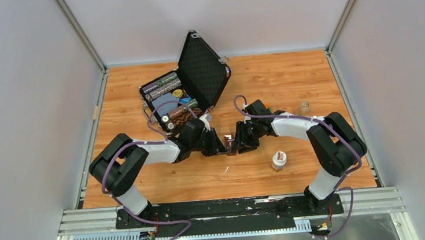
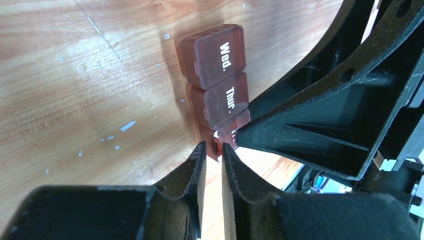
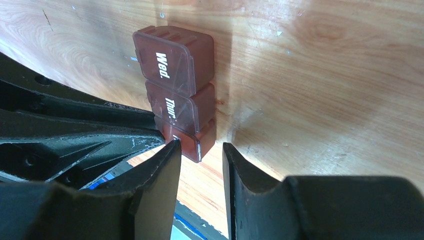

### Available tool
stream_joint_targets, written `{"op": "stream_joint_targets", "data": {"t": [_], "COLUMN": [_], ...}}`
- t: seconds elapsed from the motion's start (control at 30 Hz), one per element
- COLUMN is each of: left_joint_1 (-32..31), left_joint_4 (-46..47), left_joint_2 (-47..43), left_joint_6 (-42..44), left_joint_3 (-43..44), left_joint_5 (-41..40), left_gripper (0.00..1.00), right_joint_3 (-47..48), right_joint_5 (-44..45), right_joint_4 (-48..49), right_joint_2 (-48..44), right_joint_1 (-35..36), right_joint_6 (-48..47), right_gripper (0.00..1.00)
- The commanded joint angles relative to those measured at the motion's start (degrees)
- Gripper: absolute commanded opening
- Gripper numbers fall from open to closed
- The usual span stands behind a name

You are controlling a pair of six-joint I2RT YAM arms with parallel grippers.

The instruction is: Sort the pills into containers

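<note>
The containers [image 2: 220, 55] are a brown strip of three joined compartments lying flat on the wood, the far lids marked "Wed." and "Thur." and both down. My left gripper [image 2: 212, 146] is nearly shut, at the edge of the nearest compartment. One finger [image 2: 300, 130] of the right gripper rests on that compartment's lid and hides most of it. My right gripper [image 3: 199, 145] stands open around the same end of the containers [image 3: 172, 55]: its left fingertip touches the strip, and a thin gap shows at the right one. Both grippers meet over the strip [image 1: 230, 141] mid-table. No loose pills show.
An open black case [image 1: 195, 78] with bottles and small tubs stands at the back, left of centre. A small white-capped jar [image 1: 279, 160] sits in front of the right arm. A clear glass cup [image 1: 305, 108] stands behind it.
</note>
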Motion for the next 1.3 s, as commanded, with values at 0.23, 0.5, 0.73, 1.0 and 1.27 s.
{"op": "stream_joint_targets", "data": {"t": [0.23, 0.5, 0.73, 1.0, 1.27], "left_joint_1": [0.6, 3.1, 3.2, 3.6, 4.7], "left_joint_4": [-13.0, -22.3, -29.8, -31.0, -30.0], "left_joint_2": [-10.2, -22.5, -33.9, -38.6, -38.0], "left_joint_6": [3.7, 4.7, 5.8, 4.9, 4.1], "left_joint_3": [9.8, 9.8, 7.1, 3.3, 1.4], "left_joint_5": [-8.1, -24.1, -39.2, -41.5, -38.4], "left_gripper": [0.32, 0.36, 0.51, 0.58, 0.61], "right_joint_3": [8.3, 12.4, 19.4, 23.9, 25.2], "right_joint_5": [9.5, 23.1, 35.0, 38.0, 39.4], "right_joint_4": [-9.0, -14.1, -20.4, -24.3, -24.2], "right_joint_2": [-5.3, -5.5, 2.4, 8.5, 10.7], "right_joint_1": [0.4, 5.9, 12.1, 15.3, 15.6], "right_joint_6": [2.4, 5.8, 8.0, 8.8, 7.3], "right_gripper": [0.45, 0.70, 0.74, 0.68, 0.57]}}
